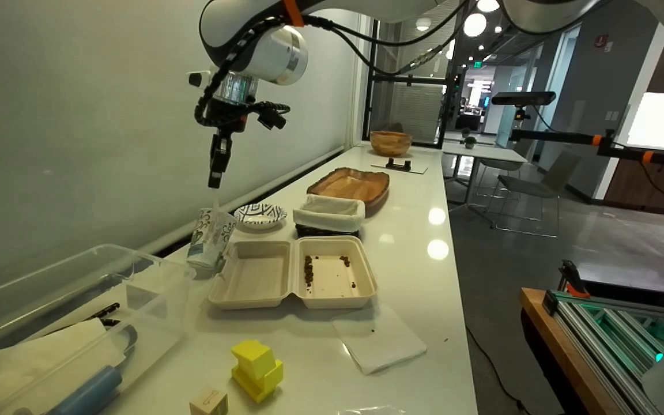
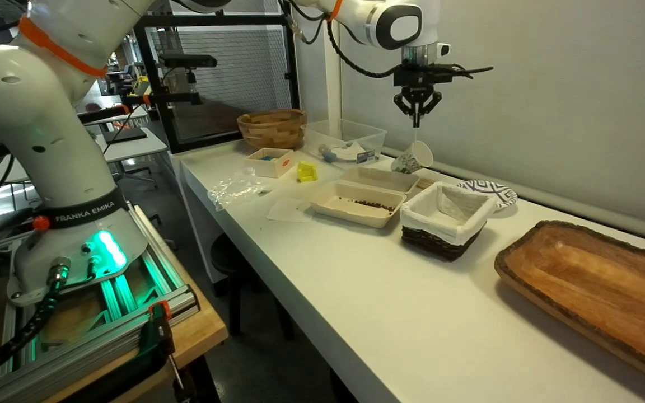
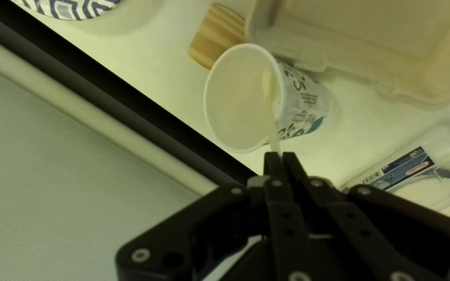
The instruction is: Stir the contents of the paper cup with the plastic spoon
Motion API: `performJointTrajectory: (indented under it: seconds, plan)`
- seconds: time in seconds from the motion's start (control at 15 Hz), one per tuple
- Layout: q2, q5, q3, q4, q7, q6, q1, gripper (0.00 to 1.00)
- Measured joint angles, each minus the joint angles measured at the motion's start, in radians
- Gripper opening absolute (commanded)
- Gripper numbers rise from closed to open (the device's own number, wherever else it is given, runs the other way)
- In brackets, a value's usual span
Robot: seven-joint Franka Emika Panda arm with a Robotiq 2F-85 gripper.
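the jaws stand nearly together around the handle of the plastic spoon (image 3: 274, 136), whose pale lower end lies inside the paper cup (image 3: 301, 105) in the wrist view. the cup is tilted, just beside the open clamshell box (image 1: 260, 276); whether the two touch cannot be told. on the white surface (image 2: 345, 274) the box has dark brown bits (image 1: 308, 271) in one half, a cloth-lined basket (image 2: 435, 245) stands next to it, a white napkin (image 1: 379, 340) lies close by, and a patterned bowl (image 1: 261, 222) sits near the basket.
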Motion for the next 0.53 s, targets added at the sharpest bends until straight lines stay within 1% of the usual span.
performJointTrajectory:
  seconds: [0.33,0.53]
  plan:
    - [0.014,0.0,0.007,0.005,-0.003,0.089,0.008,0.01]
    - [0.016,0.0,0.024,0.005,-0.007,0.094,0.01,0.01]
